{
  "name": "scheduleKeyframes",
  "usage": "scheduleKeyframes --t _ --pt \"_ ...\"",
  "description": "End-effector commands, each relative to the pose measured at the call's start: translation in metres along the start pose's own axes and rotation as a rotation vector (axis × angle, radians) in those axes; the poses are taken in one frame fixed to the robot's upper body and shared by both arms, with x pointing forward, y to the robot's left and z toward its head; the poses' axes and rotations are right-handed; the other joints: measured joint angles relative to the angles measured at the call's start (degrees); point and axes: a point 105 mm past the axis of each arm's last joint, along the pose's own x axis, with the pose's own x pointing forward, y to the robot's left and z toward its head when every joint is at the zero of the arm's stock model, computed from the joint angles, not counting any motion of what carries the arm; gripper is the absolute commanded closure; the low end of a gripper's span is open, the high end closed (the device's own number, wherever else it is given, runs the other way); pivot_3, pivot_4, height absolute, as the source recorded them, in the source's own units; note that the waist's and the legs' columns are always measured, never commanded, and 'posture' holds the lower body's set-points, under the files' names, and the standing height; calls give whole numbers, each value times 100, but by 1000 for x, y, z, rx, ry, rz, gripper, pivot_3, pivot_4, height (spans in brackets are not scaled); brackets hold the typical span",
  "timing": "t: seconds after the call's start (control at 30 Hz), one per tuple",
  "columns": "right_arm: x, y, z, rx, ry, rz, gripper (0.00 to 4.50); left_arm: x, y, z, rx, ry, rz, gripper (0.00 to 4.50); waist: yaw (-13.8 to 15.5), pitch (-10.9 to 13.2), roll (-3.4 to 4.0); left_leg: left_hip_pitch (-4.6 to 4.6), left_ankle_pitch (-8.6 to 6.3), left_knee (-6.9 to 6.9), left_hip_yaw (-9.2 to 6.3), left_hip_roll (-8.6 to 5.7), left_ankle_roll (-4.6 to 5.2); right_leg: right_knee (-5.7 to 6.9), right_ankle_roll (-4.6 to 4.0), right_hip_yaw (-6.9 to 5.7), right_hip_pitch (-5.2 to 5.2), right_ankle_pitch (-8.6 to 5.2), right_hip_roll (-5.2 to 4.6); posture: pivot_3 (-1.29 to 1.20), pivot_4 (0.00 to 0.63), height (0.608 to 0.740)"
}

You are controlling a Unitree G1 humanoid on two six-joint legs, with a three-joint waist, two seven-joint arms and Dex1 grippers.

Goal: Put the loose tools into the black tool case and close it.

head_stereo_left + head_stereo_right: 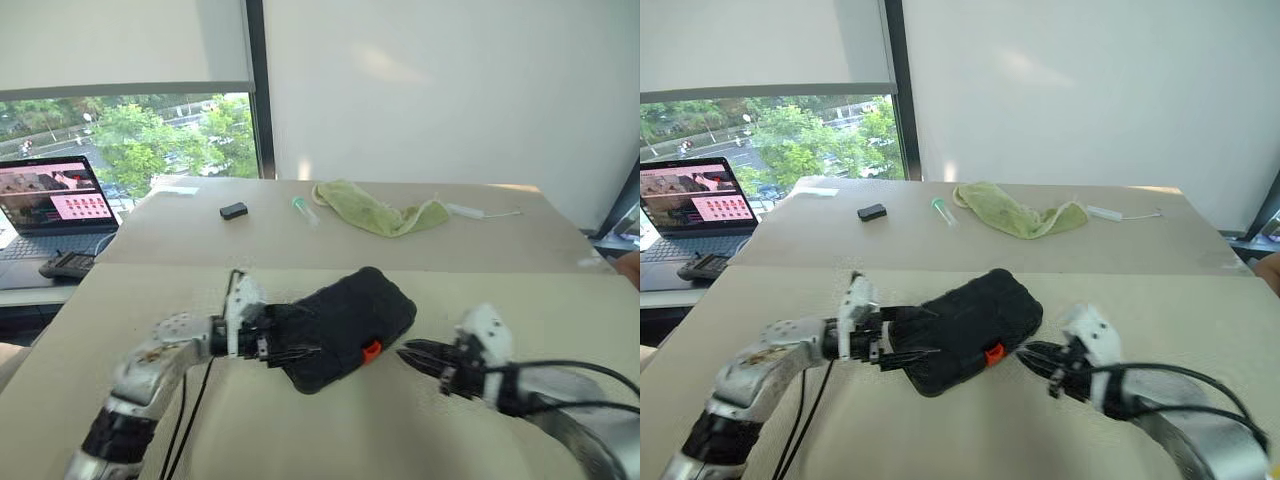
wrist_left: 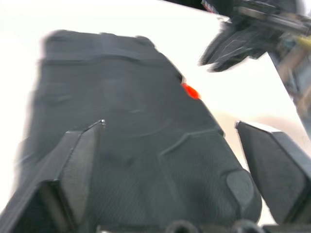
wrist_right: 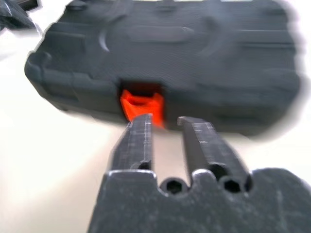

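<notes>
Black tool case (image 1: pixel 345 325) lies closed on desk (image 1: pixel 300 420), lower centre of frame, orange latch (image 1: pixel 371 351) facing right jaws. Left gripper (image 1: pixel 290 345) jaws spread wide, straddling case's left end. Right gripper (image 3: pixel 163 121) jaws narrowly parted, empty, tips just at latch.

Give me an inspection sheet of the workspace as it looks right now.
Surface: beige table.
Job's things: black tool case closed, orange latch facing the right gripper; loose tools: nothing seen.
Clutter: green cloth, small black block, small tube, white syringe-like thing.
Grippers: left gripper open at the case's end; right gripper slightly open, just off the latch.
Cables: black cables beside left arm.
Surroundings: laptop, window, white wall.
</notes>
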Motion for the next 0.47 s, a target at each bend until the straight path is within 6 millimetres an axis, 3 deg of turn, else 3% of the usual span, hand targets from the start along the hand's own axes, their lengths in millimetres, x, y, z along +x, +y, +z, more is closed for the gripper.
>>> scheduleKeyframes --t 0.03,0.2,0.37,0.47 --pt "-33 1 10 -87 -31 -32 1733 -28 -8 5 3 -9 87 0 9 0 1 -3 -2 -1 0 -1 2 -3 0 0 -2 0 -4 0 150 740" --pt "-69 0 -7 -99 45 -70 75 -75 -22 -26 -70 107 218 0 24 3 5 15 -8 -1 2 1 1 -1 -12 4 12 -8 -17 0 150 740" --pt "-90 -1 -18 -72 81 -114 33 -111 -31 -51 -110 202 318 0 50 4 6 27 -8 0 4 13 -4 -2 -55 -2 8 -38 -50 0 150 740" --pt "-91 -1 -20 -72 81 -119 33 -114 -33 -51 -131 181 317 0 64 5 7 31 -13 -1 4 14 -11 -4 -56 -6 -1 -42 -58 0 150 740"
